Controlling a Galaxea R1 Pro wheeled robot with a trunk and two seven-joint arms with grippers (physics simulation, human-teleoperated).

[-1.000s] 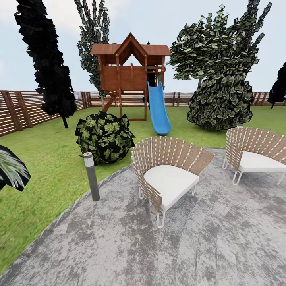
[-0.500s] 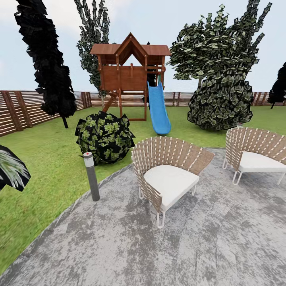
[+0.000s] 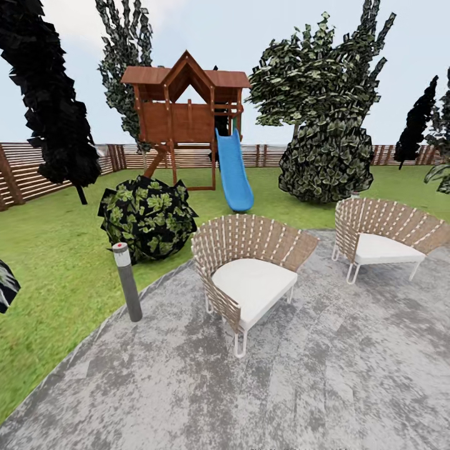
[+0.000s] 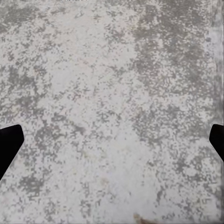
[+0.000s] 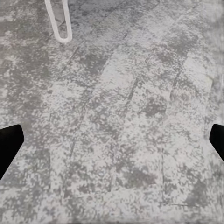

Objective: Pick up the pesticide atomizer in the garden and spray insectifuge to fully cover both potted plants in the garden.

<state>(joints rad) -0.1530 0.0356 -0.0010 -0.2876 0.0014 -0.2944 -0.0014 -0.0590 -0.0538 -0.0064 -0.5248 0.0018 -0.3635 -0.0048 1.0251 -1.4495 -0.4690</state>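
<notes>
The garden's green lawn (image 3: 56, 244) spreads to the left and far side, ringed by a brown slatted fence (image 3: 34, 172). The pesticide atomizer and both potted plants are out of view. In the left wrist view my left gripper (image 4: 112, 144) is open, its dark fingertips (image 4: 8, 144) far apart over bare grey paving. In the right wrist view my right gripper (image 5: 112, 144) is also open above the paving, with a white chair leg (image 5: 59, 21) ahead of it. Neither gripper holds anything.
I stand on a grey paved patio (image 3: 294, 381). A woven chair (image 3: 250, 278) is straight ahead, a second chair (image 3: 382, 240) to the right. A grey bollard (image 3: 127, 282) marks the patio edge, with a dark bush (image 3: 149, 215) behind it. A wooden playhouse (image 3: 184, 112) with a blue slide (image 3: 232, 169) stands farther back.
The whole head view has shifted left and slightly up, so the camera has turned right. More lawn and trees show at the right. Nothing in the scene itself moved.
</notes>
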